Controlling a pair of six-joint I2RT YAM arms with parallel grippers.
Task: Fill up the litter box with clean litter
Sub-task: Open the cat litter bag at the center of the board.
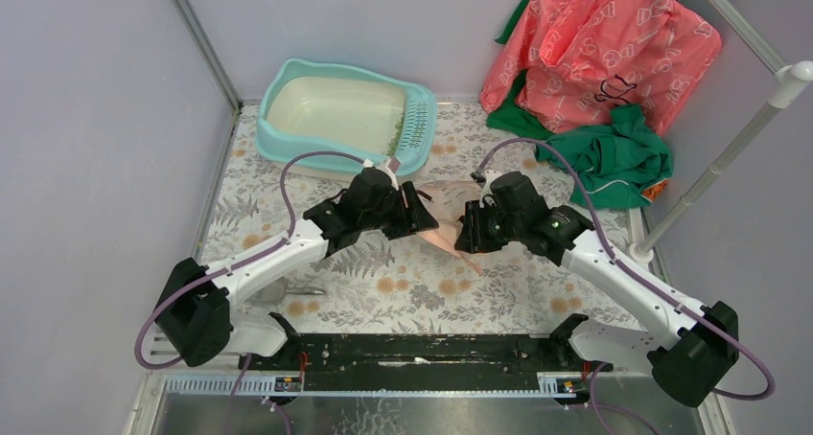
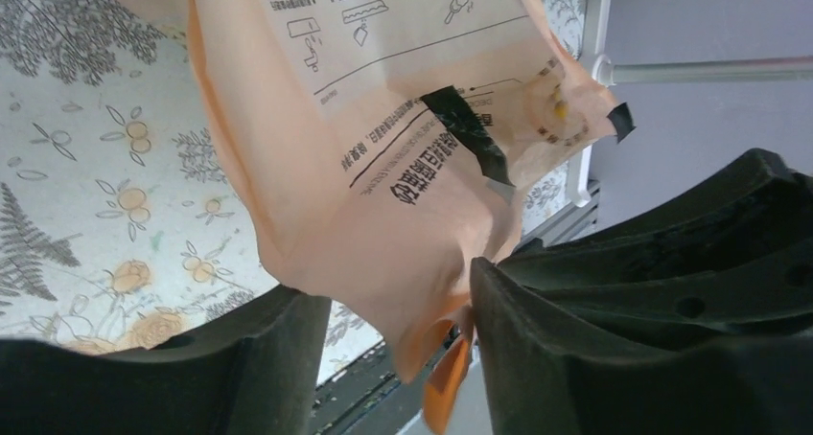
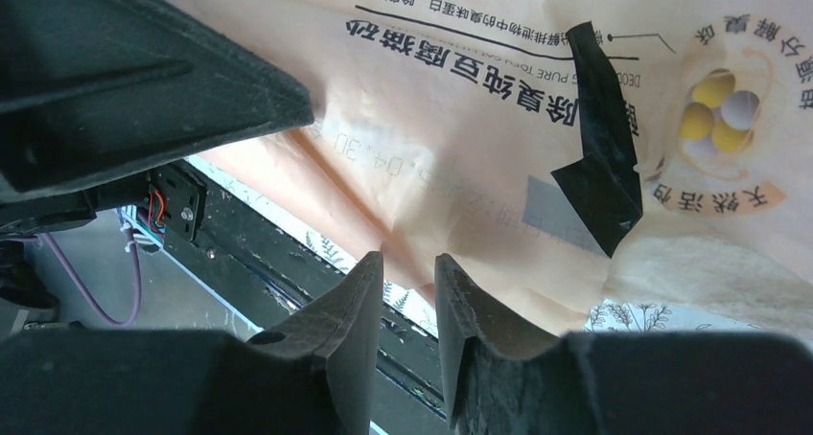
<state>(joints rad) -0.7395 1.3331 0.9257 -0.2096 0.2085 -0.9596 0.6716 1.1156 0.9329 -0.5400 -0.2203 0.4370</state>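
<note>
The light-teal litter box (image 1: pixel 288 79) stands at the back left, its grille ledge on the right end. A small patch of green clean litter (image 1: pixel 393 138) lies inside by the grille. A peach-pink printed paper bag (image 1: pixel 444 232) sits between my two grippers at mid-table. My left gripper (image 1: pixel 422 215) is open wide; the bag's corner (image 2: pixel 403 263) hangs between the jaws and touches only the right finger (image 2: pixel 537 330). My right gripper (image 1: pixel 470 229) has its jaws a narrow gap apart, with the bag's lower edge (image 3: pixel 422 215) just past its fingertips (image 3: pixel 369 272) and nothing between them.
A heap of pink and green cloth (image 1: pixel 594 61) fills the back right. A white pole (image 1: pixel 729 157) slants along the right side. A grey scoop (image 1: pixel 292 289) lies by the left arm's base. A floral cloth (image 1: pixel 412 291) covers the table.
</note>
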